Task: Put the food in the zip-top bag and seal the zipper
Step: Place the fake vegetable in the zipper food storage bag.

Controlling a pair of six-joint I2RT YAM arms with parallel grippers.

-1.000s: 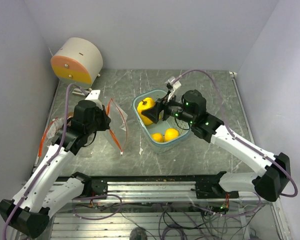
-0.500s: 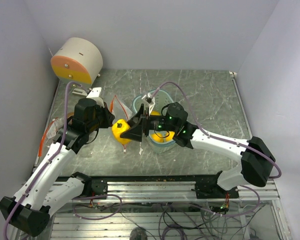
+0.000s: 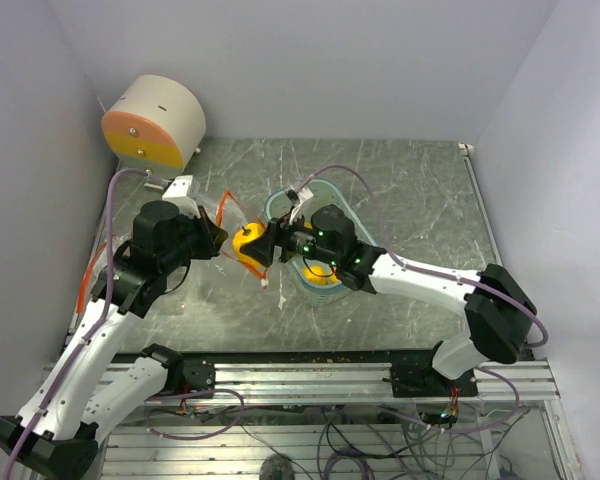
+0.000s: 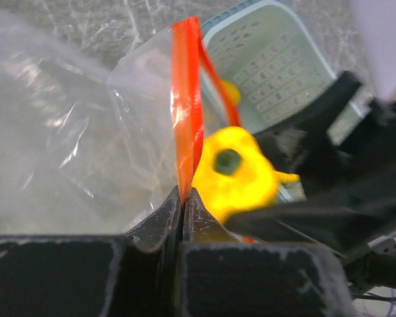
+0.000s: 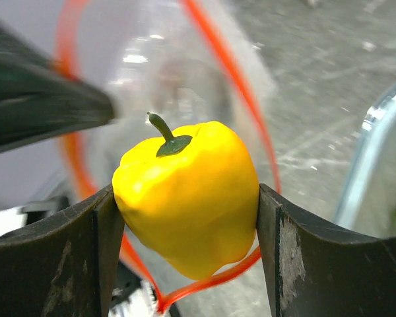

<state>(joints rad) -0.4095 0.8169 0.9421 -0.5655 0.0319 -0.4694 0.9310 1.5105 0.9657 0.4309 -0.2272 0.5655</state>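
Fruit (image 3: 318,277) in basket (image 4: 277,59), pepper (image 5: 188,191) at bag (image 4: 66,132) mouth

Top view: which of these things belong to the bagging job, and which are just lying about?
In the job:
- bag, pinched by the left gripper
- yellow pepper, held in the right gripper
- yellow fruit in the basket

Lying about:
- round beige-and-orange drum, back left

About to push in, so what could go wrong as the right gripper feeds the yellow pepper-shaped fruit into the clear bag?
The yellow pepper-shaped fruit in the right gripper overlaps the orange zipper rim of the clear plastic bag; it may snag there. The left gripper pinches only a thin strip of rim, which could slip.
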